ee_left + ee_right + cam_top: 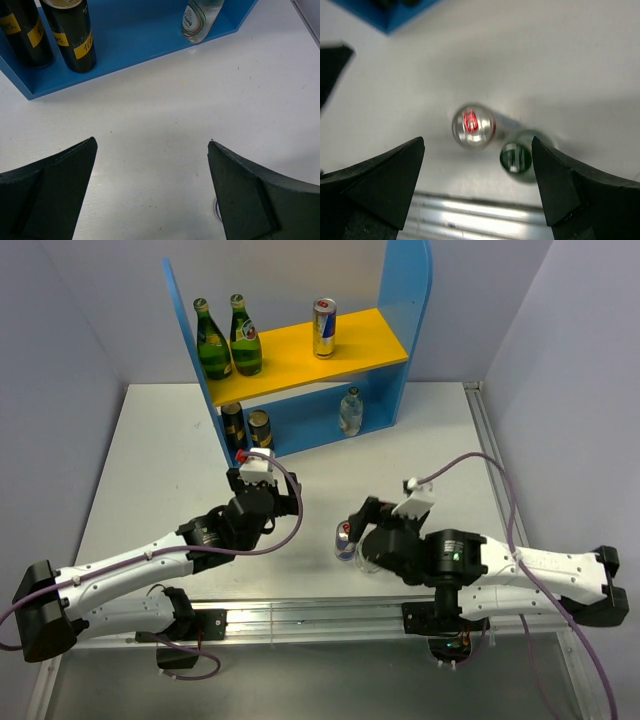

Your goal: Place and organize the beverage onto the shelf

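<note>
The shelf (385, 335) stands at the back of the table. Its yellow upper board holds one blue-and-silver can (324, 328). The lower level holds two dark black-gold cans (246, 426) and a clear bottle (350, 411); these also show in the left wrist view, the cans (75, 35) and the bottle (197, 20). A second blue-and-silver can (344, 541) and a dark-capped bottle (366, 559) stand near the front edge. My right gripper (478, 142) is open above them, can top (474, 126) and cap (516, 157) between its fingers. My left gripper (152, 141) is open and empty, facing the shelf.
Two tall green bottles (227, 338) stand at the left of the upper board. A metal rail (320, 615) runs along the table's front edge, just in front of the can and bottle in the right wrist view. White walls close in both sides.
</note>
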You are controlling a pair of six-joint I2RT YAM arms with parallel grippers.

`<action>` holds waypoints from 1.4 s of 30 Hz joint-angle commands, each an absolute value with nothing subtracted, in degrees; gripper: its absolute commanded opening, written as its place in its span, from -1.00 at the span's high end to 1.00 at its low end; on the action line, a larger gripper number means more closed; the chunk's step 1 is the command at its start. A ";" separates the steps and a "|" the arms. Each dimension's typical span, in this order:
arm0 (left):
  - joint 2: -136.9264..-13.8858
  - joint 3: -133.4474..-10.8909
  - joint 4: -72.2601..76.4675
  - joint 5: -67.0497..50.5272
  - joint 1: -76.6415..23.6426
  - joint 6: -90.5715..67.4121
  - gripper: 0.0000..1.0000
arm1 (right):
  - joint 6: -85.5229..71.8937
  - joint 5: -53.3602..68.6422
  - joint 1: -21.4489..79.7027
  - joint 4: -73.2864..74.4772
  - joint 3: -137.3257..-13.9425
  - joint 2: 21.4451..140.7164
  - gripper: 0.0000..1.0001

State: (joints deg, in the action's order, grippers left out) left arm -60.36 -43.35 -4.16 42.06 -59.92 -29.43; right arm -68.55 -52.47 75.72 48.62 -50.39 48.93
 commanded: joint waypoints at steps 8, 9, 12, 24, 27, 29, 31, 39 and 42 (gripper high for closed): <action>-58.36 -44.47 -3.60 41.22 -59.68 -30.67 -0.99 | -103.62 -52.38 91.49 71.72 -47.91 56.86 -0.85; -58.27 -44.39 -3.69 41.22 -59.68 -30.76 -0.99 | -103.97 -52.73 91.58 71.63 -47.47 56.95 -0.84; -58.01 -44.03 -3.69 41.22 -59.68 -30.76 -0.99 | -105.55 -54.66 91.50 72.07 -46.67 56.87 -0.79; -58.27 -44.03 -3.34 41.66 -59.68 -30.41 -0.99 | -114.52 -63.89 90.88 79.37 -47.29 63.63 -0.29; -58.54 -44.12 -3.43 41.66 -59.68 -30.24 -0.99 | -111.71 -64.60 89.74 76.56 -47.20 64.69 -0.25; -58.36 -43.95 -3.17 41.66 -59.68 -30.15 -0.99 | -111.01 -65.04 89.47 75.50 -47.02 65.39 -0.25; -58.27 -43.86 -3.16 41.75 -59.68 -30.15 -0.99 | -111.09 -65.48 88.77 75.41 -46.85 66.26 -0.24; -57.92 -43.51 -3.51 42.19 -59.68 -30.15 -0.99 | -110.66 -66.62 86.49 74.27 -46.06 67.94 0.12; -57.57 -43.33 -3.43 42.19 -59.68 -30.15 -0.99 | -110.13 -66.45 85.70 73.13 -45.09 67.33 0.36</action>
